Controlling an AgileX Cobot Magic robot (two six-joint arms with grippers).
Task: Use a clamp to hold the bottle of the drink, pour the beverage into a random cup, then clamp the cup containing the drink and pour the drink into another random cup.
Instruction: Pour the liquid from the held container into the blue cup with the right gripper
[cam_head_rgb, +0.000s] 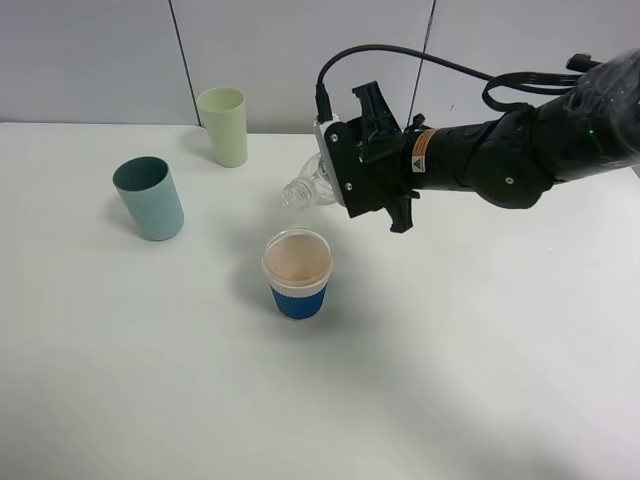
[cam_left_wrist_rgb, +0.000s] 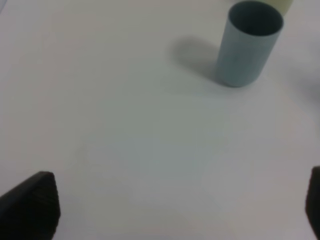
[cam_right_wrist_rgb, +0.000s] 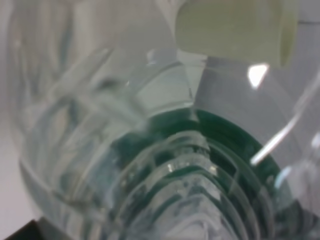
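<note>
So the thing practically on the lens of the right wrist camera is the clear plastic drink bottle (cam_right_wrist_rgb: 165, 165). All you get is ridged plastic and the green label band, with some clear liquid visible inside. The right gripper (cam_head_rgb: 345, 170) is clamped on that bottle and holds it tipped nearly on its side above the white table (cam_head_rgb: 480, 350), neck pointing down toward the blue-sleeved paper cup (cam_head_rgb: 297, 272).

From the high camera the bottle's mouth looks just behind and above the cup's rim, not clearly over the opening. I can't see a stream, and I honestly can't tell if there's anything in the cup yet; the inside just looks beige.

The left gripper (cam_left_wrist_rgb: 170, 210) hangs well above bare table with its jaws spread wide and nothing between them. The teal tumbler (cam_head_rgb: 148, 198) stands a bit ahead of it, and the pale green tumbler (cam_head_rgb: 223, 126) stands farther back.

My read: this is the first pour, bottle into the blue cup. The next move probably needs the mouth centred over the cup, then a slow tip so nothing misses the rim.
</note>
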